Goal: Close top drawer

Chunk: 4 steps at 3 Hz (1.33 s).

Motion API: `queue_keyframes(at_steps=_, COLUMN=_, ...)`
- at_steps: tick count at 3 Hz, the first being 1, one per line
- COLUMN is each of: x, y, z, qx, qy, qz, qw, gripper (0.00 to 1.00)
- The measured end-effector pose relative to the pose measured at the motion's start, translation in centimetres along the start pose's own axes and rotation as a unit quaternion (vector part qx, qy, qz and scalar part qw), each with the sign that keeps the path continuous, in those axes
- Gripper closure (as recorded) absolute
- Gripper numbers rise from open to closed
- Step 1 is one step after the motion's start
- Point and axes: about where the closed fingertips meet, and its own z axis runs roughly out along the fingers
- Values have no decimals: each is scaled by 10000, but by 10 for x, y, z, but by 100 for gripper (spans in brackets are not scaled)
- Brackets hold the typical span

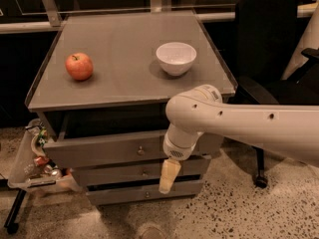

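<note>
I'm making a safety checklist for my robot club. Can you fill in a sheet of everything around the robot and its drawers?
Surface: grey cabinet top holds a red apple and a white bowl, set apart.
Job's things: top drawer is shut; its knob is free.
Clutter: see-through bin of rubbish, left of the cabinet.
Grippers: gripper hangs in front of the lower drawers, right of the knobs.
Cables: nothing seen.
Surroundings: black office chair on the right; speckled floor.
</note>
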Motion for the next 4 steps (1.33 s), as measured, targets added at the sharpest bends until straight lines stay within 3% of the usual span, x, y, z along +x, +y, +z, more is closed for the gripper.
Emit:
queue_keyframes(at_steps=1, x=0, y=0, z=0, qx=0, qy=0, qz=0, qw=10000, gripper=0)
queue_keyframes(at_steps=2, x=0, y=0, z=0, qx=0, qy=0, qz=0, qw=10000, gripper=18)
queue_keyframes(at_steps=4, x=0, y=0, z=0, qx=0, qy=1, qz=0, qw=10000, gripper=65)
